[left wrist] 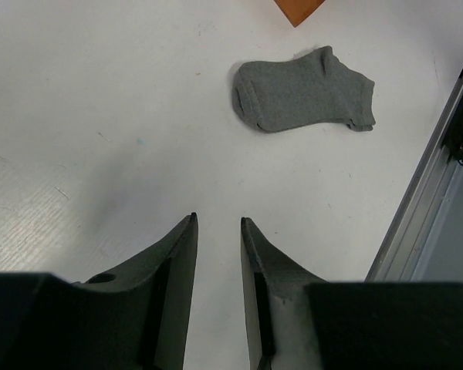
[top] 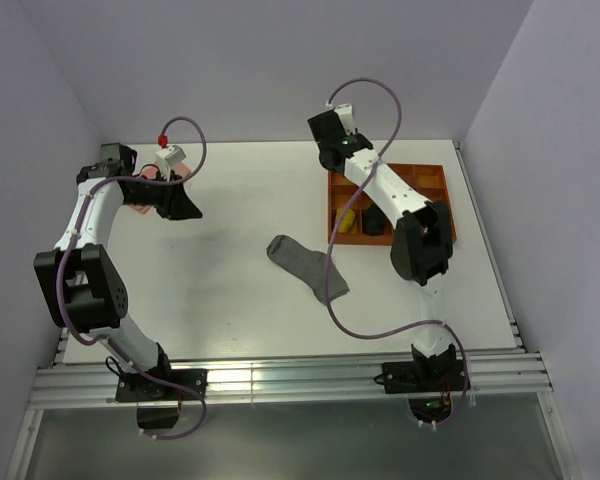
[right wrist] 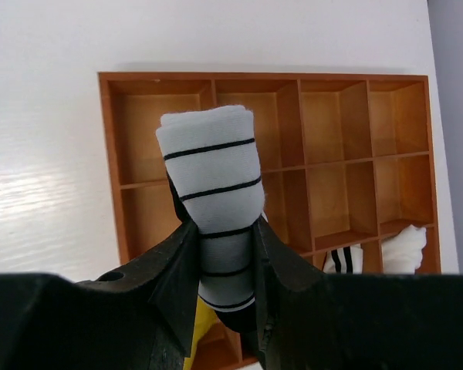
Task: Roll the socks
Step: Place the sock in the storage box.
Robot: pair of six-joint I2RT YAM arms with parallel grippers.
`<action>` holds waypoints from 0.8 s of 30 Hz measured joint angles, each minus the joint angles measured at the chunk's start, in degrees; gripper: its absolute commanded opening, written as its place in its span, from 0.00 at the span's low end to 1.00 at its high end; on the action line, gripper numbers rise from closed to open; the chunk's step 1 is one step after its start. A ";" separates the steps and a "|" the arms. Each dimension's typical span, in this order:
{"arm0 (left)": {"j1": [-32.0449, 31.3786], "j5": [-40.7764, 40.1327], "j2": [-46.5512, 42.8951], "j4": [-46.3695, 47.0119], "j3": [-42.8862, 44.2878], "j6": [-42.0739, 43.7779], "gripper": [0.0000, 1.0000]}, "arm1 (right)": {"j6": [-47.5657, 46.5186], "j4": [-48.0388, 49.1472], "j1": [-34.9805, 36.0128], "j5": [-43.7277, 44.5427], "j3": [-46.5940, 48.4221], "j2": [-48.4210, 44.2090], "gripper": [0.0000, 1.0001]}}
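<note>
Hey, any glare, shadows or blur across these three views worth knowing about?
Top external: glare streak on the metal rail, light otherwise even. Left wrist: grey sock sharp, a faint soft shadow on the table. Right wrist: bright sheen on the table left of the tray; striped sock in focus.

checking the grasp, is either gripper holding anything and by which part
The right gripper pinches the rolled white sock with black stripes by its sides, one end sticking out beyond the jaws. The left gripper holds nothing.
</note>
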 measured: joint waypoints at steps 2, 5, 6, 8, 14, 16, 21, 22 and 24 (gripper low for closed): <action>0.00 0.00 -0.50 0.09 0.00 0.02 0.35 | -0.83 -0.20 0.00 1.73 0.98 2.93 0.00; 0.00 0.00 -0.74 0.15 0.00 0.00 0.35 | -1.66 -0.90 0.00 3.93 0.96 5.97 0.00; 0.00 0.00 -0.74 0.17 0.00 0.02 0.35 | -1.88 -0.94 0.00 4.46 0.90 6.69 0.00; 0.00 -0.02 -0.74 0.17 -0.02 0.02 0.35 | -2.01 -0.90 0.00 5.09 -0.20 6.97 0.00; 0.00 -0.02 -0.72 0.26 -0.22 0.04 0.35 | -2.05 0.04 0.28 5.81 -5.73 6.78 0.00; 0.00 -0.02 -0.72 0.33 -0.46 0.04 0.35 | -2.08 -0.04 0.46 5.75 -6.56 6.93 0.00; 0.00 0.00 -0.72 0.59 -0.98 0.04 0.34 | -2.03 0.68 1.11 4.35 -6.56 7.21 0.00; 0.00 -0.02 -0.72 0.66 -1.22 0.04 0.34 | -2.03 0.85 1.18 3.85 -6.56 7.37 0.00; 0.00 -0.04 -0.72 0.74 -1.62 0.04 0.35 | -2.03 1.42 1.29 2.71 -6.54 8.09 0.00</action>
